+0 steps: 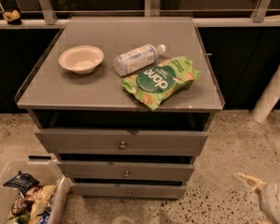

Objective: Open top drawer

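grey top drawer (121, 141) below bowl (81, 59), bottle (135, 59) and green bag (161, 80); pincer (255, 186) low right, well apart, spread unclear.

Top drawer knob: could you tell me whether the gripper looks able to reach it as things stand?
Probably yes. The gripper sits low at the right, apart from the top drawer, with nothing visible between them, and the knob at the front's centre is uncovered.

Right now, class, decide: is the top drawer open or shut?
Shut: the top drawer front sits under the tabletop, no interior showing. The gripper is at lower right, apart.
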Controlling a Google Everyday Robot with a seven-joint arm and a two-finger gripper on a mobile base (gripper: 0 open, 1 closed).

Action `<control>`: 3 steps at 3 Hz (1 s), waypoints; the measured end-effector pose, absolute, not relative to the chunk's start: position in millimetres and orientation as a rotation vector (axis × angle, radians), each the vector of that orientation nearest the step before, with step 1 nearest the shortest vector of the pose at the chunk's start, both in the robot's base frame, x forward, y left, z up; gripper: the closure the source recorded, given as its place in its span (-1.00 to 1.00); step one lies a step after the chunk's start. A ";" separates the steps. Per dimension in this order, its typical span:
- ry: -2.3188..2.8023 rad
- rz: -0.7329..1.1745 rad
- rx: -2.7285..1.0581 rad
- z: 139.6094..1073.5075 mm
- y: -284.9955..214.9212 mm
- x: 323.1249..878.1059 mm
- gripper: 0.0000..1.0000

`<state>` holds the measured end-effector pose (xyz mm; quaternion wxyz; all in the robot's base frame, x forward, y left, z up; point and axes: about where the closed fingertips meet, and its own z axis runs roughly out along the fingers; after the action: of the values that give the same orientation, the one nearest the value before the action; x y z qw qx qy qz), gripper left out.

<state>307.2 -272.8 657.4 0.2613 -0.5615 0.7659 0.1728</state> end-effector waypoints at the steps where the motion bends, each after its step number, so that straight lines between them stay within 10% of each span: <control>1: 2.066 0.572 -1.507 622.7 -266.8 302.9 -1.00; 3: 1.939 0.402 -1.644 640.8 -236.0 306.8 -1.00</control>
<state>306.8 -236.0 640.8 0.2802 -0.6132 0.7231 0.1501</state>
